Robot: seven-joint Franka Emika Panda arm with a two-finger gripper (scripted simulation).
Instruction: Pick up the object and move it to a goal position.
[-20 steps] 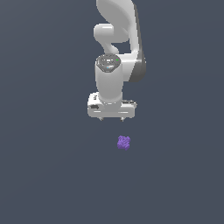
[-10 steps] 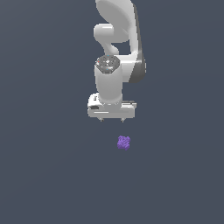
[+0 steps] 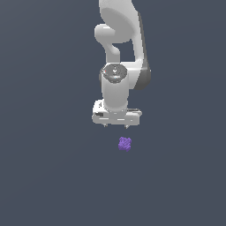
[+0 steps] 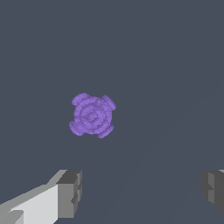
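- The jaws stand wide apart with nothing between them; in the wrist view the two grey fingertips [image 4: 70,192] sit at opposite sides of the picture with bare floor in the gap.
- The gripper [image 3: 116,126] points straight down and touches nothing.
- In the exterior view only two short dark stubs show below the white hand body, so the finger shapes are hard to make out there.
- In the wrist view one finger is cut off by the picture's edge and shows only a blocky grey pad with stepped ridges; the other shows a grey pad on a paler, flat-sided base.
- The object [image 3: 125,144] lies on the floor below the gripper, apart from it and a little toward the exterior view's right of the gap's middle.
- In the wrist view the object [image 4: 92,114] is clear of both fingertips and not between them.
- It is purple and matte, a small lump with a knobbly surface: concentric ridges around its middle and four rounded lobes at the corners. Its underside is hidden.
- The arm [image 3: 119,48] is smooth white with rounded joint housings and a dark grey cap on the wrist joint; its upper part runs out of the exterior view.
- The floor [image 3: 44,176] is a flat, even slate grey with no visible texture or edges.
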